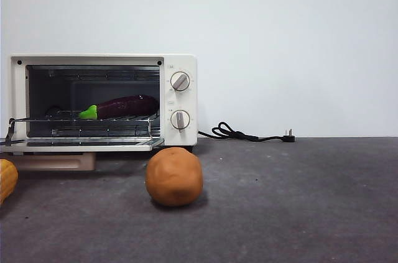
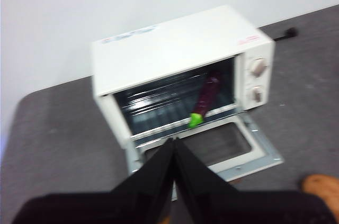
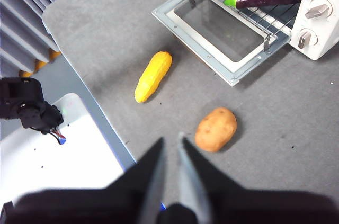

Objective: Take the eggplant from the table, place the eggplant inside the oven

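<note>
On the dark grey surface [image 1: 298, 201] by a white wall I see the eggplant [image 1: 121, 107] lying on the wire rack inside the oven [image 1: 180, 67], whose door hangs open. My left gripper [image 2: 174, 144] hangs in front of the oven, jaws pressed together, empty. My right gripper [image 3: 170, 144] hangs above the surface near a brown potato [image 3: 215, 128] and a yellow corn cob [image 3: 152, 75], jaws slightly parted, holding nothing.

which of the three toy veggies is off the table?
The long dark purple eggplant: it lies on the oven's wire rack. The yellow corn cob and brown potato sit on the table.
</note>
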Motion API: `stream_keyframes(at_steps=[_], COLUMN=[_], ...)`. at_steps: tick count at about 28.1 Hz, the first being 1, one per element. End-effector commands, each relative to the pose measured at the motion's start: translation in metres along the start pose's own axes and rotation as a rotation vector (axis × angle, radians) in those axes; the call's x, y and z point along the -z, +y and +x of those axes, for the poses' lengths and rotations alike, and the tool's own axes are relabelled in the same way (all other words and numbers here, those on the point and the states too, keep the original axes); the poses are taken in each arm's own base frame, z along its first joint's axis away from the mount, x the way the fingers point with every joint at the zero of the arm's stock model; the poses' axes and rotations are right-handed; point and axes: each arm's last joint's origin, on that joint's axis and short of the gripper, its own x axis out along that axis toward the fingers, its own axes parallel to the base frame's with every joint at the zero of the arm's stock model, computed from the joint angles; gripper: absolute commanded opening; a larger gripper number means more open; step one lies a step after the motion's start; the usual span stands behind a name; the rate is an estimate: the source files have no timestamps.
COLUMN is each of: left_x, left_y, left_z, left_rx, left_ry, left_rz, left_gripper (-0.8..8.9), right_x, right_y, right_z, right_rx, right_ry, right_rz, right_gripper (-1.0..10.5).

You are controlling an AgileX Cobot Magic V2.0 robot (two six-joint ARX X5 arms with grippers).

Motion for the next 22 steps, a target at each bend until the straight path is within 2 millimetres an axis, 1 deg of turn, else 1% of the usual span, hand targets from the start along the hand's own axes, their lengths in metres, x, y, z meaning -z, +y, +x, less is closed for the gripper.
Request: stream_keyframes(at_steps=[1,3,6,8,12,14,17,22], left_x=[0.001,0.000,0.000,-0.001,-0.001,-0.001,0.000,0.012], left_y=[0.000,0.000,0.001,0.003,0.008,0.013,0.024,0.054], left_z=[0.005,0.008,0.015,0.022,0.038,0.052,0.074,0.120], left_rx=[-0.018,-0.022,-0.082,-0.136,-0.181,-0.199,-0.149,-0.081], left_ry=[0.017,0.028,0.062,0.093,0.152,0.192,0.231,0.334], left_rz=[0.024,0.029,0.057,0.071,0.070,0.053,-0.014,-0.176], left_gripper=[-0.05,-0.05,-0.06,-0.06,-0.06,-0.07,-0.07,-0.07], right_x=[0.000,0.000,0.001,0.003,0.004,0.005,0.006,0.012], right_y=[0.001,0.001,0.001,0.001,0.001,0.001,0.001,0.003], right_z=[0.001,0.001,0.001,0.001,0.000,0.000,0.000,-0.006], right_rx=[-0.007,-0.007,-0.008,-0.008,-0.009,-0.009,-0.010,-0.013], right_ry=[0.003,0.009,0.021,0.034,0.045,0.050,0.064,0.094], right_rz=[-0.019,-0.018,-0.017,-0.015,-0.019,-0.018,-0.023,-0.028], right_gripper=[-0.1,-0.1,-0.1,-0.1,-0.1,-0.1,-0.1,-0.1])
